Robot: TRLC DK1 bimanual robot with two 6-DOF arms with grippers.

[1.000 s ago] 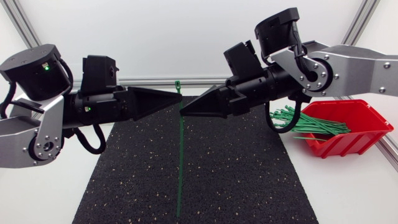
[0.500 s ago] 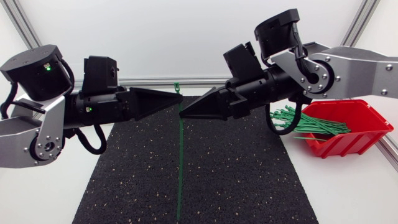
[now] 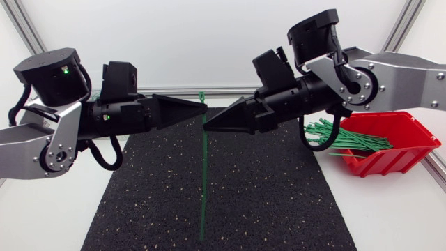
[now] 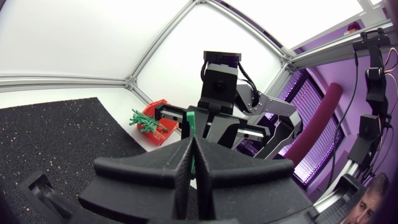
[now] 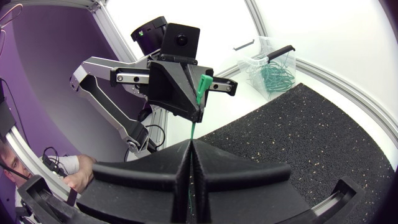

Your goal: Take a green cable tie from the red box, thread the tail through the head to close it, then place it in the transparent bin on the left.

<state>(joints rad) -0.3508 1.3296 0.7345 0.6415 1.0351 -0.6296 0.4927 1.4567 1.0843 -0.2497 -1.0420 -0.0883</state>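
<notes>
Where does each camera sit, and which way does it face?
Head view: fixed overhead, facing down on the black speckled mat; both arms show.
Left wrist view: on the left arm, facing past the left gripper to the red plastic box.
Right wrist view: on the right arm, facing past the right gripper to the left arm.
All share the thin green cable tie.

Robotics lab bench: aluminium frame (image 3: 23, 26), black mat (image 3: 265, 195), left arm (image 3: 42, 139), right arm (image 3: 397, 73).

Left hand (image 3: 204, 107) and right hand (image 3: 204, 127): matt black plastic. Cable tie (image 3: 203, 181): smooth green plastic. Under the hands, a rough, speckled rubbery mat (image 3: 272, 202). Red box (image 3: 401, 153): glossy plastic.
</notes>
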